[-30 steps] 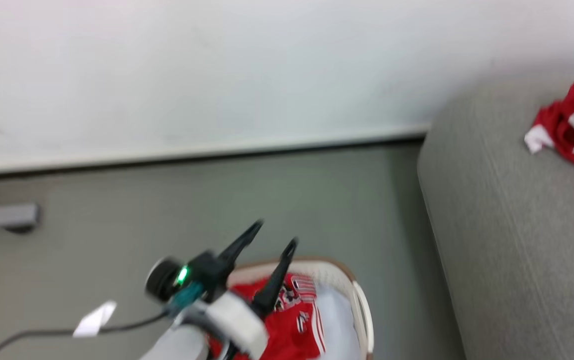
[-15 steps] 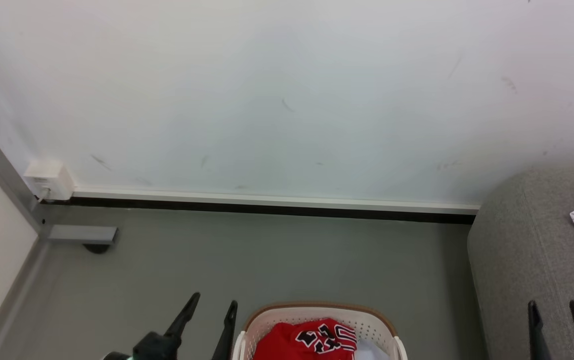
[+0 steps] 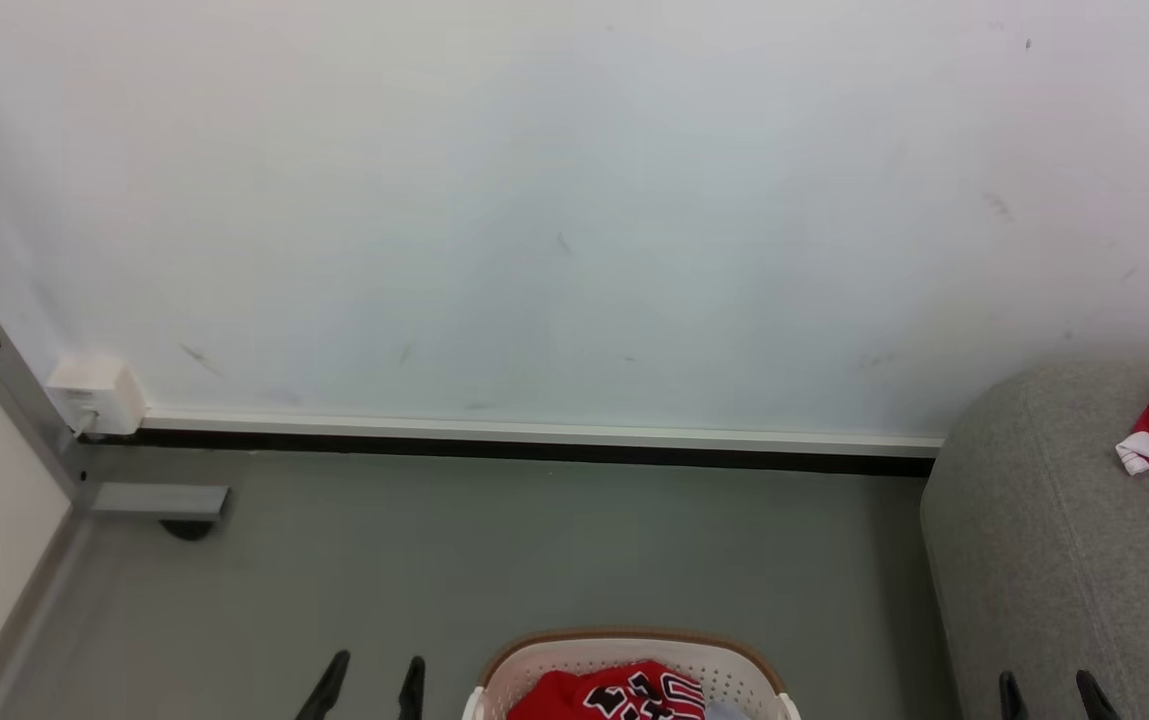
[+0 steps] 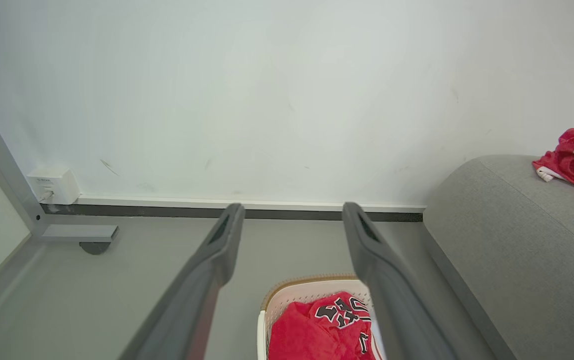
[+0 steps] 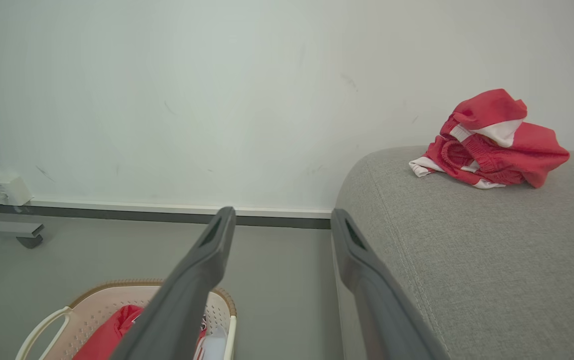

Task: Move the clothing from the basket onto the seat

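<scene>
In the basket: jersey (image 3: 614,695) bunched, lettering up, at left and middle; pale cloth (image 5: 214,345) tucked at its right.
Basket (image 3: 634,637): on the floor (image 3: 534,560), between the two grippers in head view, near the sofa's rounded end.
Sofa (image 3: 1034,560): one red garment (image 5: 491,142) heaped on it by the wall (image 3: 574,200), well apart from the basket.
Left gripper (image 3: 374,688): fingers spread, empty, just left of the basket, tips toward the wall.
Right gripper (image 3: 1046,695): fingers spread, empty, in front of the sofa in head view, well right of the basket.
Key relation: jersey lies below and slightly right of the left gripper, below and left of the right one; left looks nearer.
Long axis: jersey is a heap with no clear axis; only the basket's far end shows, so cannot tell its run.
Edges: brown rim and perforated wall to clear going in and out; sofa side close on the right.
Open room: bare floor left of and beyond the basket; metal leg (image 3: 149,498) far left, well apart.
Next, judged: left drops straight in, pinches the top fold, lifts over the rim, carries right onto the sofa.
</scene>
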Motion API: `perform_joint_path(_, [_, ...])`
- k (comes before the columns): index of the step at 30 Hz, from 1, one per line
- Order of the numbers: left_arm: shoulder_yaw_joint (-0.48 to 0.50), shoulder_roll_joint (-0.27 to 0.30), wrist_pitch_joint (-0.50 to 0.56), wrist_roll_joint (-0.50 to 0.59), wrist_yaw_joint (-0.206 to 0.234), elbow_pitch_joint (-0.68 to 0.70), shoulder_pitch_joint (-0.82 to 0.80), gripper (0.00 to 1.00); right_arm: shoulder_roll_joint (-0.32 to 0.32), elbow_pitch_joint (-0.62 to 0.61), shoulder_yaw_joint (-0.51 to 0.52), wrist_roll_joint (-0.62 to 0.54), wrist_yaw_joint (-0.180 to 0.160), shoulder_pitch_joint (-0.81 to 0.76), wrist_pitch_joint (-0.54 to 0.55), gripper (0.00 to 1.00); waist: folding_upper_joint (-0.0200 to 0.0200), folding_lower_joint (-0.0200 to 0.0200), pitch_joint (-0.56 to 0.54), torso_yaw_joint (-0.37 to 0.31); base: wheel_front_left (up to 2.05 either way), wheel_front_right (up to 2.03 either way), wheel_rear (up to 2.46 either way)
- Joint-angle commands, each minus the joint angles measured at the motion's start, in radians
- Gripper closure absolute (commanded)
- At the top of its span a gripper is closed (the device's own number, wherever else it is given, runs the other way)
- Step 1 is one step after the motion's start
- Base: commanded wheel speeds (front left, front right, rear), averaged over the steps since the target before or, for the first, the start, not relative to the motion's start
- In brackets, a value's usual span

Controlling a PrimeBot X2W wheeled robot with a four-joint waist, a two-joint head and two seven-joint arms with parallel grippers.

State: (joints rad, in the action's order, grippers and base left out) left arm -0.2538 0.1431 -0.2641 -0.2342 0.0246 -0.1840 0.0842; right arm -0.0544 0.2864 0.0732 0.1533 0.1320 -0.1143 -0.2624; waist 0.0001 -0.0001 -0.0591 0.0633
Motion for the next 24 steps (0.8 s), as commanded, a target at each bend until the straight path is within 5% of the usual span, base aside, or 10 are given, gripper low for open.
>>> perform_joint_path(1, [0.02,-0.007,-0.001,0.027,-0.013,-0.003,0.014,0.0,0.001,0.004,-0.002,-0.007,-0.003,-0.002,-0.004,0.0,-0.0001,0.0001,0.0,-0.004,0.0,0.0,0.0])
perform_joint_path(24, [0.141,-0.077,-0.001,0.133,-0.101,-0.019,-0.006,0.0,0.003,-0.013,-0.026,0.013,-0.003,0.045,-0.004,0.0,-0.0001,0.0001,0.032,-0.061,0.0,0.0,0.0])
